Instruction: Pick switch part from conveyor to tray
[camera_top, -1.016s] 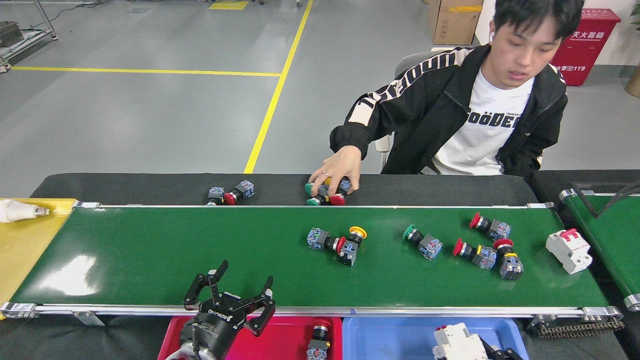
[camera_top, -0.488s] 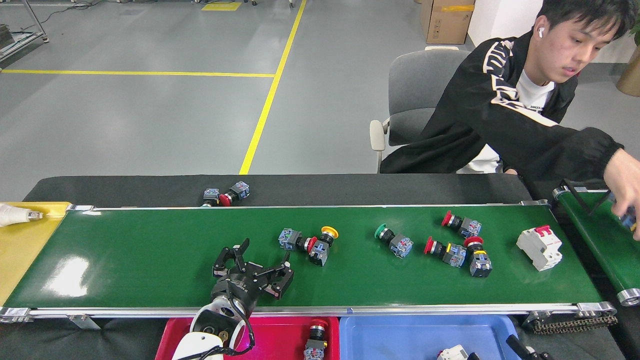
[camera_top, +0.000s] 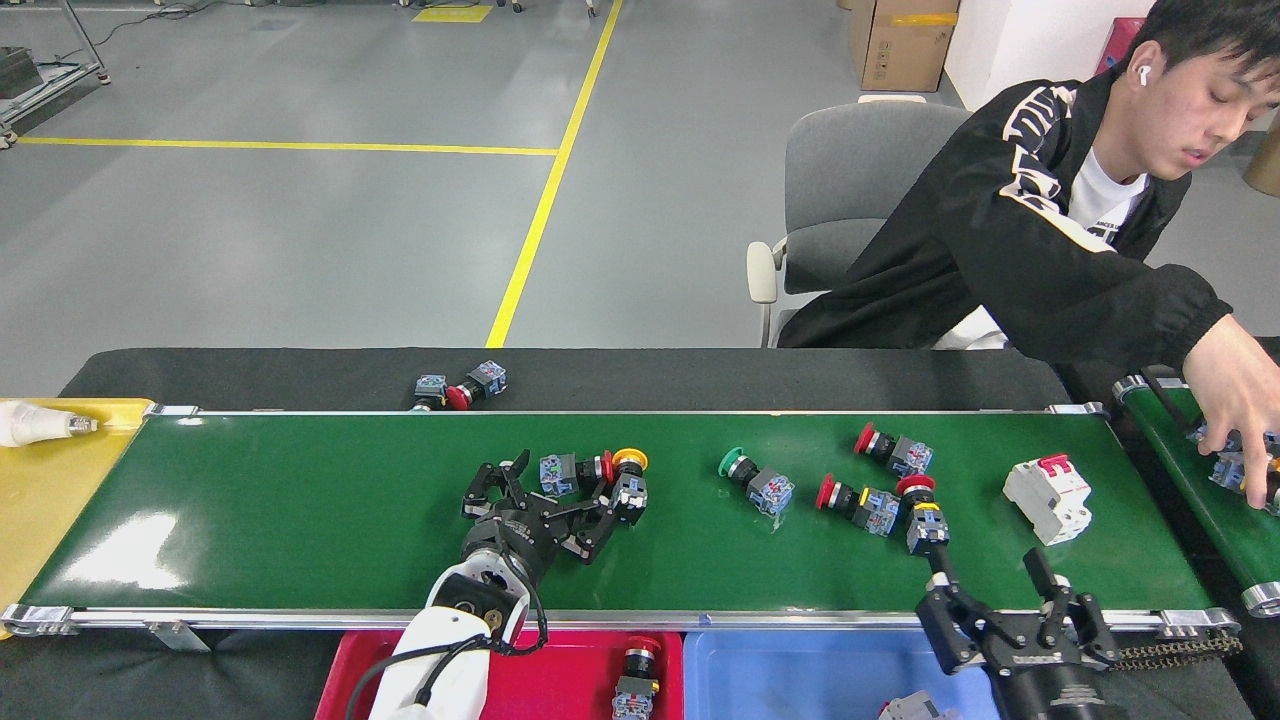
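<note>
Head view: my left gripper (camera_top: 548, 490) is spread wide over the conveyor (camera_top: 300, 520), fingers (camera_top: 487, 487) released, nothing gripped yet. The switch part (camera_top: 560, 472) lies between the fingertips, its partner with the yellow cap (camera_top: 630, 459) just beyond the far finger; I judge I'm bracketing it to close. My right gripper (camera_top: 1000, 600) hangs parted at the belt's near rail, empty, red-capped switches (camera_top: 880, 505) just ahead. The red tray (camera_top: 570, 680) behind my left fingers already holds one switch. The person's hand (camera_top: 1235, 400) works the smaller side belt, well apart.
</note>
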